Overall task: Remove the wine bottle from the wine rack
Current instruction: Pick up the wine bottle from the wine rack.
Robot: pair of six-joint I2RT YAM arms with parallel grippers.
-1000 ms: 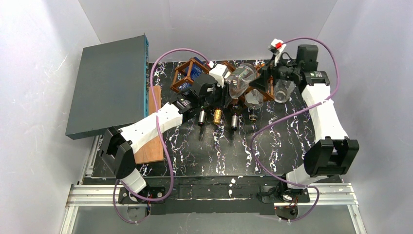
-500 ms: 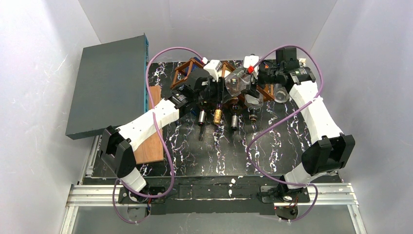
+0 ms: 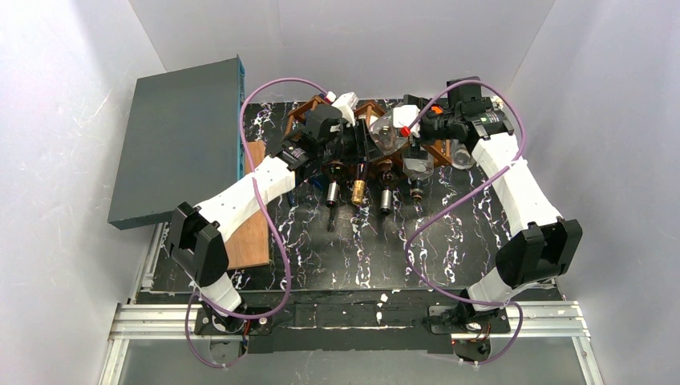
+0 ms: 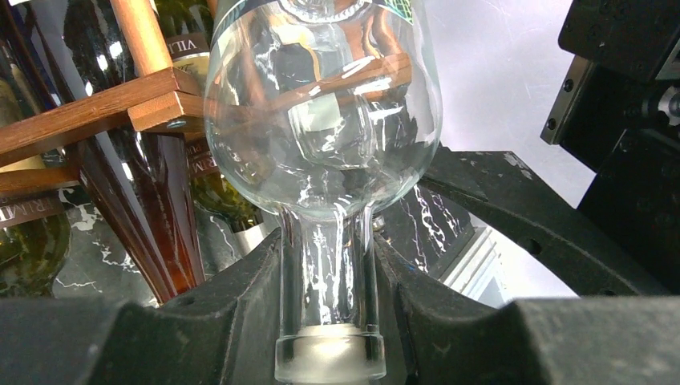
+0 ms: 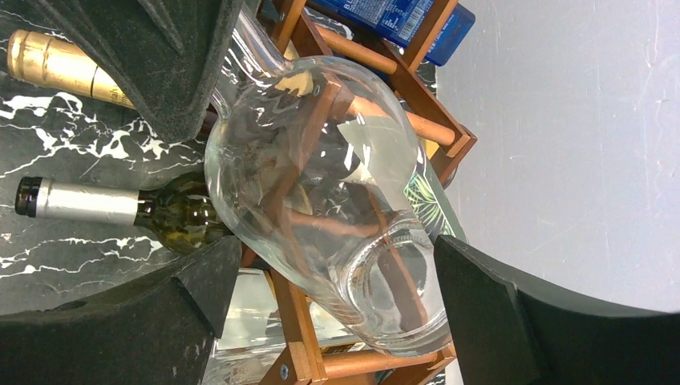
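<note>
Two claws meet at the wine rack [image 3: 301,120], a brown wooden lattice standing along the far edge of the black marbled tabletop [image 3: 361,249], about midway along it. The wine bottle [image 4: 321,120] is clear glass and lies tilted across the rack's upper bars, which show through its body in both wrist views.

The left claw [image 4: 329,321] is pinching the bottle's neck just above the lip, one dark finger pressed against each side. The right claw [image 5: 337,297] is spread wide at the other end, with one finger on each side of the bottle's broad base. Whether those fingers touch the glass cannot be told.

Several other bottles lie in the lower cells with their necks pointing at the near edge, among them a gold-foiled bottle [image 5: 56,60] and a green bottle [image 5: 88,200] with a silver capsule. A blue bottle [image 5: 401,16] sits in a cell toward the rack's left end. A grey flat box [image 3: 180,140] covers the far left corner, and a wooden board [image 3: 248,233] lies along the left edge.
</note>
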